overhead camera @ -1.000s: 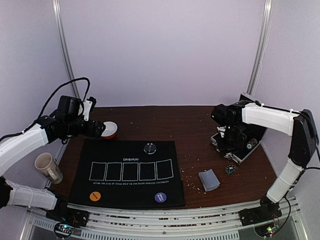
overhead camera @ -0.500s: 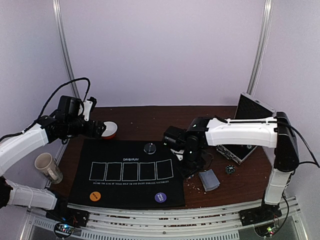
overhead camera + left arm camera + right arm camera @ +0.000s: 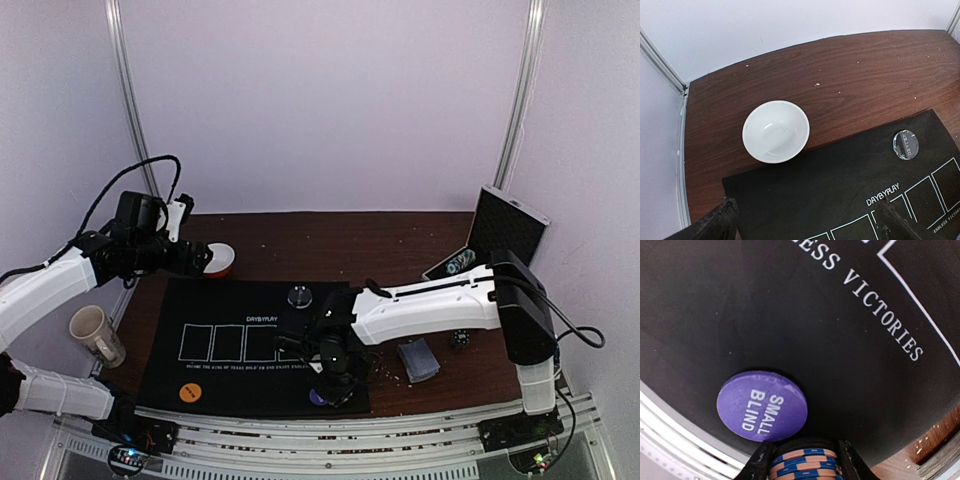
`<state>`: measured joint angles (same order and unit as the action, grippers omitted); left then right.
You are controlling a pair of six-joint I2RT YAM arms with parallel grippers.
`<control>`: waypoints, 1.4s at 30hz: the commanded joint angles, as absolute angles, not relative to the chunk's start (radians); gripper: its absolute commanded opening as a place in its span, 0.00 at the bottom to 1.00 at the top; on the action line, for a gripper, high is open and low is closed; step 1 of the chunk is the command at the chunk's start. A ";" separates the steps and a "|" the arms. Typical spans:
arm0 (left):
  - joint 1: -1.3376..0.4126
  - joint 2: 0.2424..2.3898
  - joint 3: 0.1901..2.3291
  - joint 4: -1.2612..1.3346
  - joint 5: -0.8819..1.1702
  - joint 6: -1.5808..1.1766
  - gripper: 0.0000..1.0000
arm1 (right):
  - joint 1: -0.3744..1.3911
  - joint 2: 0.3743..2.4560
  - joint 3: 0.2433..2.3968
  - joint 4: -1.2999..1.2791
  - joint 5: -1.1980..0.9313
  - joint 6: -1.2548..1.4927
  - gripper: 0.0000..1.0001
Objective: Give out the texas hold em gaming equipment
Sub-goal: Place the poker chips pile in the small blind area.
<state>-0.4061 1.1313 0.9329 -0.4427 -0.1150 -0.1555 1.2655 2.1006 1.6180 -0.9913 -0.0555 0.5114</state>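
The right hand (image 3: 804,463) clasps a stack of blue-and-orange poker chips (image 3: 802,458) just beside the purple SMALL BLIND chip (image 3: 761,405) (near the black mat's (image 3: 790,310) front edge). The left hand (image 3: 809,223) hangs spread wide.

A black mat (image 3: 230,300), printed with a row of white-outlined boxes and white lettering, covers part of a dark brown wood-grain table (image 3: 330,240). The purple chip (image 3: 761,406) carries "SMALL BLIND" in white letters, and the chip stack (image 3: 805,462) shows edges striped in blue and tan. An orange chip (image 3: 189,392) bears dark print too small to read. The disc (image 3: 905,144) is clear with a band of lettering. The bowl (image 3: 775,131) is white inside and red outside, the mug (image 3: 95,335) beige, the cards (image 3: 418,360) grey-blue, and the small chip (image 3: 459,339) black and white.
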 commanded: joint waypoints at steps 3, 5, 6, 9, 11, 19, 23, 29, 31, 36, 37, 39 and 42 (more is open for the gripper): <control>-0.409 1.128 0.943 -0.402 -0.110 -0.157 0.98 | 1.269 2.123 1.624 -1.020 0.013 0.449 0.00; -0.410 1.127 0.942 -0.402 -0.111 -0.157 0.98 | 1.267 2.121 1.619 -1.030 0.032 0.442 0.00; -0.410 1.127 0.941 -0.402 -0.112 -0.158 0.98 | 1.267 2.119 1.617 -1.030 0.037 0.437 0.00; -0.409 1.131 0.942 -0.402 -0.110 -0.156 0.98 | 1.267 2.123 1.611 -1.021 0.037 0.420 0.00; -0.409 1.133 0.943 -0.403 -0.110 -0.157 0.98 | 1.267 2.129 1.603 -1.017 0.038 0.410 0.00; -0.409 1.132 0.945 -0.403 -0.114 -0.156 0.98 | 1.267 2.146 1.588 -1.012 0.056 0.393 0.25; -0.409 1.134 0.946 -0.403 -0.113 -0.154 0.98 | 1.264 2.155 1.571 -0.994 0.057 0.384 0.33; -0.409 1.131 0.947 -0.405 -0.118 -0.152 0.98 | 1.255 2.162 1.562 -0.983 0.055 0.375 0.41; -0.410 1.131 0.948 -0.404 -0.118 -0.152 0.98 | 1.253 2.165 1.565 -0.985 0.055 0.372 0.44; -0.410 1.131 0.948 -0.405 -0.121 -0.151 0.98 | 1.252 2.176 1.572 -0.991 0.053 0.362 0.49; -0.410 1.131 0.949 -0.404 -0.121 -0.151 0.98 | 1.252 2.178 1.573 -0.992 0.055 0.362 0.49; -0.409 1.130 0.950 -0.403 -0.120 -0.151 0.98 | 1.252 2.180 1.577 -0.994 0.054 0.362 0.50; -0.410 1.131 0.950 -0.404 -0.121 -0.151 0.98 | 1.252 2.185 1.601 -1.003 0.048 0.361 0.51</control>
